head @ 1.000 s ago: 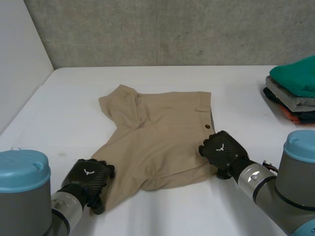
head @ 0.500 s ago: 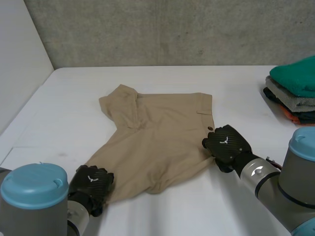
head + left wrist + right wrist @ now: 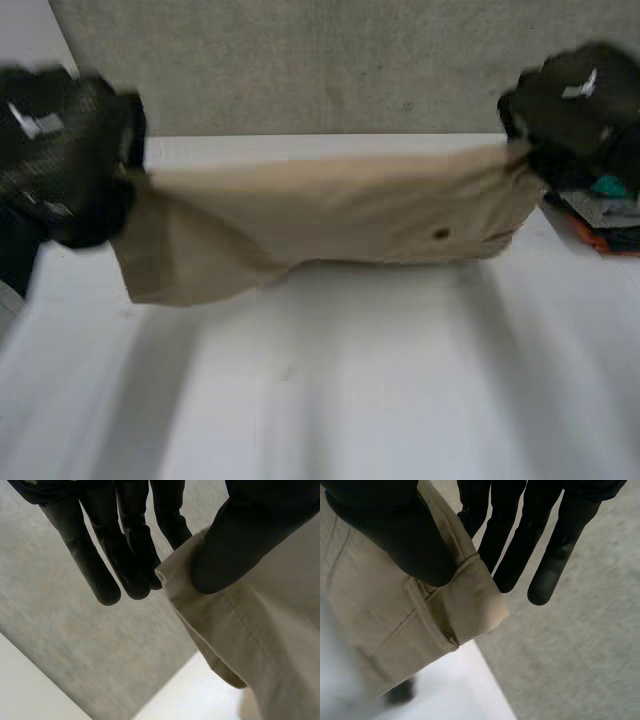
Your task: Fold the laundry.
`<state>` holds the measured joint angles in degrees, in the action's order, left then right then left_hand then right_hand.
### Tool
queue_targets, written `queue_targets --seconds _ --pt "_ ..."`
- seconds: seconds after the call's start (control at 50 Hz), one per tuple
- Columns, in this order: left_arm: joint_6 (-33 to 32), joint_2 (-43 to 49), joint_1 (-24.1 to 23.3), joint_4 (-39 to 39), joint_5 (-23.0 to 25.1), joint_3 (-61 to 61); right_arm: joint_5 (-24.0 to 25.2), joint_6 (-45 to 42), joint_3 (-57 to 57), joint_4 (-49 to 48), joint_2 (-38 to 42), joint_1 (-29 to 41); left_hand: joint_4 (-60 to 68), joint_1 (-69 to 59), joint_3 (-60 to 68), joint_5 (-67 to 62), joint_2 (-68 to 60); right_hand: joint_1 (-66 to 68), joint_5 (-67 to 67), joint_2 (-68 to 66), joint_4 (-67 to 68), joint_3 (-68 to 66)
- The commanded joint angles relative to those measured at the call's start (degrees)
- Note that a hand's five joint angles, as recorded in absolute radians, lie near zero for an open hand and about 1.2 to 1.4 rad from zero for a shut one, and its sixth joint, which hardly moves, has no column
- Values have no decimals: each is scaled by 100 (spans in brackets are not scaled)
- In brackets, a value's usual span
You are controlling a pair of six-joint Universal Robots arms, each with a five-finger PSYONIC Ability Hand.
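Observation:
A pair of tan shorts (image 3: 330,215) hangs stretched in the air above the white table (image 3: 330,400), held up between my two hands. My left hand (image 3: 65,155) is raised high at the cloth's left end, and its thumb (image 3: 235,545) pinches a hemmed corner of the shorts (image 3: 250,630) against the fingers (image 3: 125,555). My right hand (image 3: 570,105) is up at the right end. There the thumb (image 3: 395,535) clamps the waistband corner (image 3: 455,605) against the fingers (image 3: 515,545). A dark button (image 3: 440,234) shows on the hanging cloth.
A stack of folded clothes (image 3: 605,215) sits at the table's right edge, partly hidden behind my right hand. A grey wall (image 3: 320,70) rises behind the table. A white side wall stands at the left.
Both hands have closed on the shorts' edges and lifted them off the table, spreading the cloth wide between them. Earlier the shorts lay flat with the hands at their near corners.

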<state>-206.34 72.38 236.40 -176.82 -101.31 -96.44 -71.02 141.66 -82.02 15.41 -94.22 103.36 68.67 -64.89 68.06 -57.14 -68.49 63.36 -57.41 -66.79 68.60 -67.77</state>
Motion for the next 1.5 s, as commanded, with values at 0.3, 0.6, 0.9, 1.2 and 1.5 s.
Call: queue_targets --seconds 0.3,0.6,0.9,1.2,1.5 --pt "234 4775 662 1397 569 4210 -868 239 2769 727 3691 623 1133 -1511 1194 -1286 -1151 1664 -1259 -1321 1140 -1223" --pt "331 3952 881 -3131 393 5180 -1292 1031 3703 -4388 3138 773 1133 -1511 1194 -1286 -1151 1664 -1259 -1321 1140 -1223" --pt "533 3344 794 -2445 411 1858 -474 1013 2253 -4011 3814 615 1133 -1511 1194 -1286 -1151 1664 -1259 -1321 1140 -1223" --pt "357 4119 161 -1560 -46 -85 -324 -444 267 -3363 4598 623 1133 -1511 1194 -1286 -1151 1664 -1259 -1321 1140 -1223" --pt "-310 2185 -358 1614 -73 -938 -544 -1913 -1324 303 2295 325 1133 -1511 1194 -1286 -1151 1664 -1259 -1321 1140 -1223"
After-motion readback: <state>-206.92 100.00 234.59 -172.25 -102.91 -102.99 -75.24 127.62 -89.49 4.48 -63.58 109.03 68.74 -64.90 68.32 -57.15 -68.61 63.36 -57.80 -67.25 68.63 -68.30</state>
